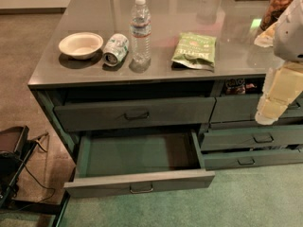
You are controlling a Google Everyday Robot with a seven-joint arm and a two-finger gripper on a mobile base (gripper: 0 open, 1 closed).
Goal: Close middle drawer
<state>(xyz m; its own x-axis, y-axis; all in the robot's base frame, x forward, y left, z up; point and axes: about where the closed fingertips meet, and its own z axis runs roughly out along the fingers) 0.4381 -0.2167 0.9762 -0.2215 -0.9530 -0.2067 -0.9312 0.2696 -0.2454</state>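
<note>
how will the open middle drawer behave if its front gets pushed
The middle drawer is pulled far out and looks empty, so it should probably slide in lightly. It is wide with one small central handle, so an off-centre push may skew or jam it. The claw hangs at the right, before the narrower drawers, apart from it.

A shallow cream bowl (pixel 80 45), a white-and-green can (pixel 116 48) on its side, an upright clear plastic water bottle (pixel 141 30) and a green snack bag (pixel 194 49) sit on the glossy grey countertop (pixel 61 77). The gripper (pixel 266 117) hangs at the right, before the narrower grey-green drawers (pixel 246 138).
</note>
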